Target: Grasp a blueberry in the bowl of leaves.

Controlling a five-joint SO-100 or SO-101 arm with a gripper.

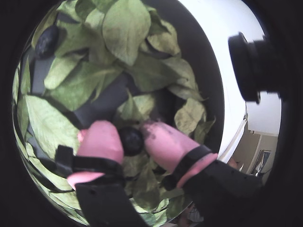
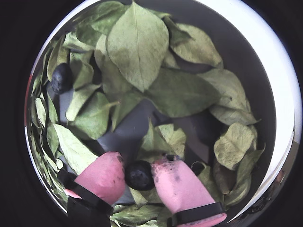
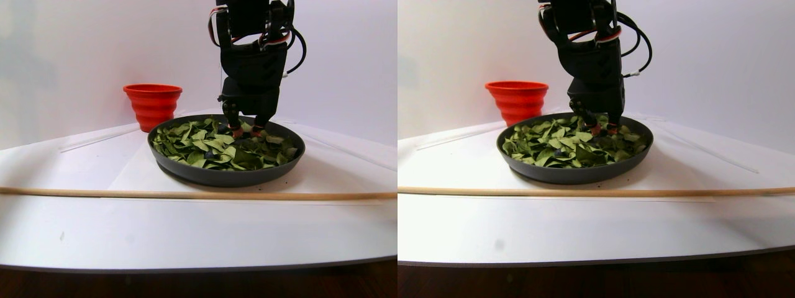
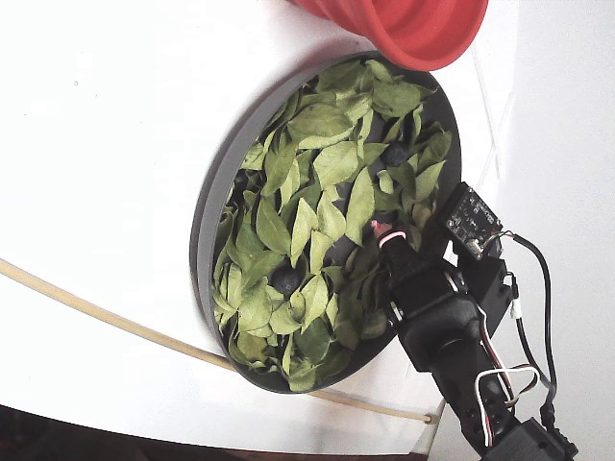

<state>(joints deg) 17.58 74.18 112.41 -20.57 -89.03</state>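
2 wrist views peer closely into the bowl (image 2: 279, 80); others stand farther off.

Claw (image 2: 138, 176): matt pink rubbery fingertips (image 2: 105, 176), black plastic body. Blueberry (image 2: 138, 174) between them: dull, dusty skin. Leaves (image 2: 137, 42) beyond claw: matt, veined. Bowl (image 2: 265, 42): smooth, faint sheen. Surface (image 3: 186, 230): smooth white.

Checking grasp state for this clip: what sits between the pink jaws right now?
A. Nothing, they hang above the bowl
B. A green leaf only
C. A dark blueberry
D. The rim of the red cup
C. In both wrist views a dark round blueberry sits squeezed between the two pink pads of the gripper, down among the leaves in the bowl; a second berry lies untouched at the upper left.
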